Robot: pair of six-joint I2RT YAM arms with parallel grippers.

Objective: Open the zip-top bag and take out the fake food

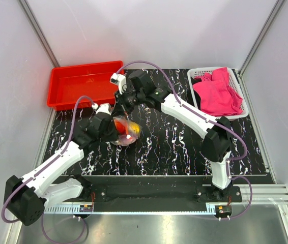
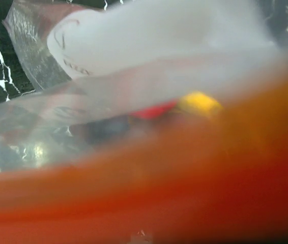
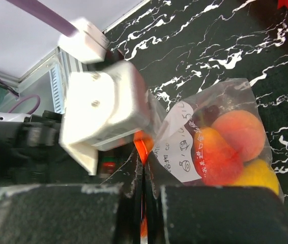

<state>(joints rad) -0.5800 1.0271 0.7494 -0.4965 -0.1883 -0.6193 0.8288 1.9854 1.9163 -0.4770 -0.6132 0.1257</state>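
The zip-top bag (image 1: pixel 127 133) is held at the middle of the black marbled mat, with fake food inside. In the right wrist view the bag (image 3: pixel 184 147) shows an orange peach ball (image 3: pixel 238 133), a yellow piece (image 3: pixel 256 175) and a white label. My right gripper (image 3: pixel 144 170) is shut on the orange-red zip strip (image 3: pixel 145 145); from above it (image 1: pixel 122 108) sits at the bag's far edge. My left gripper (image 1: pixel 114 131) grips the bag's left edge. In its view the blurred zip strip (image 2: pixel 159 193) hides its fingers; yellow (image 2: pixel 200 103) and red (image 2: pixel 154 109) pieces show behind.
A red tray (image 1: pixel 78 84) stands at the back left. A white basket (image 1: pixel 197 76) holding a pink cloth (image 1: pixel 216 94) stands at the back right. The two arms meet close together over the mat (image 1: pixel 184 147).
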